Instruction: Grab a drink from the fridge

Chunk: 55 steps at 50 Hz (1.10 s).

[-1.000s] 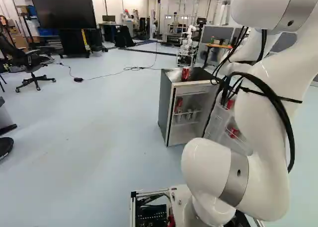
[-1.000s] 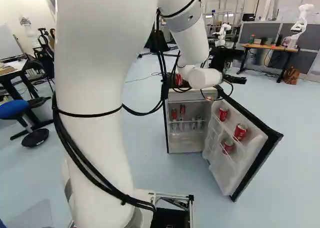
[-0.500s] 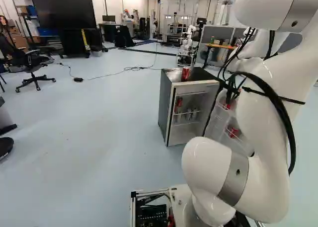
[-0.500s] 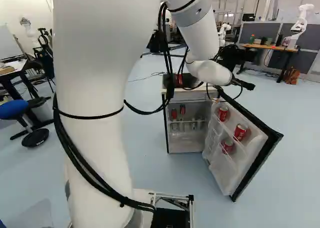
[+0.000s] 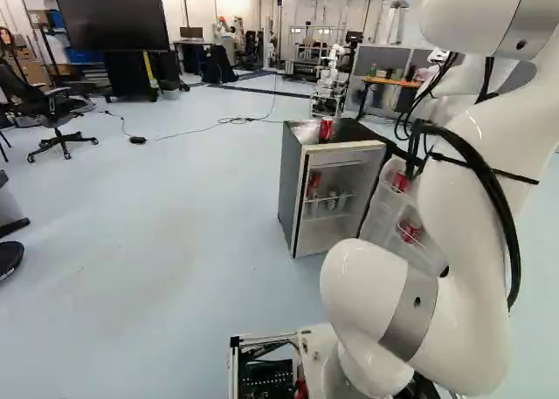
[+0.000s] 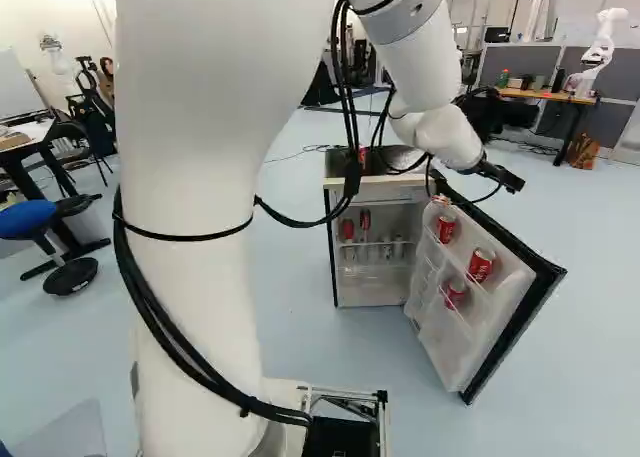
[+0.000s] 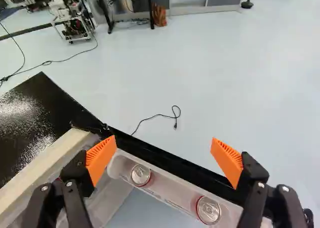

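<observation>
Hovering my gripper (image 7: 164,147) over the open fridge door (image 6: 508,239), fingers wide and holding nothing.
Below and between the orange pads, two red soda cans stand in the door's upper shelf, one (image 7: 141,175) nearer the fridge cabinet (image 5: 293,189), the other (image 7: 208,210) farther out. Opening is done; I judge that choosing a can, lowering, gripping and lifting clear are left. The door's black edge (image 7: 172,162) and the shelf's rim could catch my fingers; the black fridge top (image 7: 30,123) limits sideways room. Beyond the door, a thin cable (image 7: 160,114) lies on the floor.
</observation>
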### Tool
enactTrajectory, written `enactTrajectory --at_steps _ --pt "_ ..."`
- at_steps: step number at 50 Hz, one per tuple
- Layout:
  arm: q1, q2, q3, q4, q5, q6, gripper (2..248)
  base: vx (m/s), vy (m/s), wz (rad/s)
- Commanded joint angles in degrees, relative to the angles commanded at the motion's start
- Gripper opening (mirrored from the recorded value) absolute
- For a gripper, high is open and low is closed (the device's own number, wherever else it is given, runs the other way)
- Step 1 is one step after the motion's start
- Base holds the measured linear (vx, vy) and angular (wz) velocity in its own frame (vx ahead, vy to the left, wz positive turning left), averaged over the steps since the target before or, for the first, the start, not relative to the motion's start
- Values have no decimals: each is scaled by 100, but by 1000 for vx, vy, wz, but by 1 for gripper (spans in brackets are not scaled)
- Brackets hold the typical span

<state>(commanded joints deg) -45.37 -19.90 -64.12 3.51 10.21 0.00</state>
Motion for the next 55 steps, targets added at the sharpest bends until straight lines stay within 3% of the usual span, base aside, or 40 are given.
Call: enactTrajectory --at_steps 24,55 --pt "-252 -204 -558 0 -1241 0 247 0 0 0" --pt "-467 -924 -1504 0 -2776 0 247 0 0 0"
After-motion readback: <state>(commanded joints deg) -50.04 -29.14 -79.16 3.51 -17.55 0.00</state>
